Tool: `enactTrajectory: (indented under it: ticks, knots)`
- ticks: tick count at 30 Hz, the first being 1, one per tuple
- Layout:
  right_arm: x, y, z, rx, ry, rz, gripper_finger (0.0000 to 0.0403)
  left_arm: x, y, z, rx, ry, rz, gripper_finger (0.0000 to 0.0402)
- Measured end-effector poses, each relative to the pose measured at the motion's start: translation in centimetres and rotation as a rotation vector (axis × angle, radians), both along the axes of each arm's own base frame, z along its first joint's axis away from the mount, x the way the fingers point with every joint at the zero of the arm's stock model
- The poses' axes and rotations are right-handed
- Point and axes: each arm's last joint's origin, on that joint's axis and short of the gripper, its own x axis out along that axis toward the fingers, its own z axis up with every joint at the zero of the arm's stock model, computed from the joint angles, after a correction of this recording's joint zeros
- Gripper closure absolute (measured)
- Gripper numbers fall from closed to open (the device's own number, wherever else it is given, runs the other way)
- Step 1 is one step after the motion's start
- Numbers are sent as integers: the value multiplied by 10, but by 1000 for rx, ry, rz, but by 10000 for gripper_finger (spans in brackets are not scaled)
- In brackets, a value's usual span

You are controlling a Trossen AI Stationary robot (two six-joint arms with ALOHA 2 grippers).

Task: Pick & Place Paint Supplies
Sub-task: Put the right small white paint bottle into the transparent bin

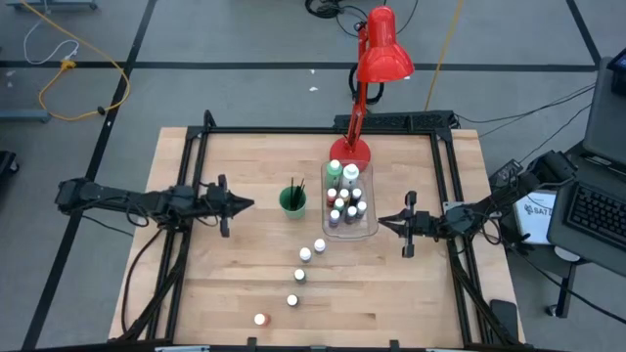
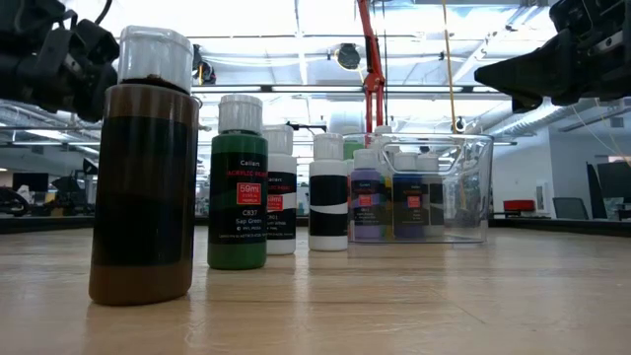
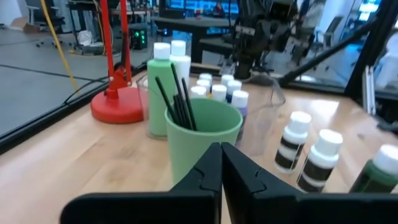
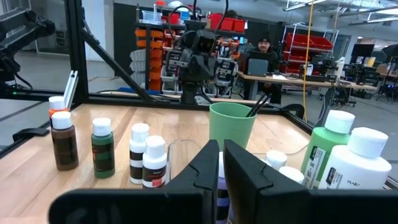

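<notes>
Over the table, my left gripper [image 1: 246, 204] and right gripper [image 1: 383, 220] hover pinched together, holding nothing. Brushes [image 1: 294, 188] stand in the cup [image 1: 292, 201]; some bottles [image 1: 345, 198] fill the bin [image 1: 370, 227], others [image 1: 300, 277] trail across the table [image 1: 205, 293].

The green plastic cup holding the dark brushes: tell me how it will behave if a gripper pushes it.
The green plastic cup looks thin-walled and light, so it would probably slide on the wooden table rather than resist. The dark brushes lean against its rim, so they would likely rattle or shift. It is taller than wide, so a high push might tip it.
</notes>
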Motion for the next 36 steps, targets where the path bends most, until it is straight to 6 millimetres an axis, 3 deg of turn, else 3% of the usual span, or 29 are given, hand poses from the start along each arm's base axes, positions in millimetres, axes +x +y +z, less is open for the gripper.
enactTrajectory:
  ticks: [7,15,18,21,26,32,36]
  knots:
    - [0,0,3,-27,-27,-4,383,0,0,-3,14,30,-1,382]
    - [1,1,1,60,-22,29,383,0,1,-3,-5,25,32,399]
    - [8,6,-4,47,53,63,381,-1,2,-2,-12,22,67,396]
    - [30,19,10,3,66,91,375,-1,2,-2,13,25,83,392]
    - [80,40,16,-103,135,74,350,-1,2,-2,33,30,77,392]
    - [140,72,24,-207,130,167,274,-1,2,-3,7,34,79,392]
    - [173,81,30,-262,146,223,222,-1,2,-3,7,35,79,392]
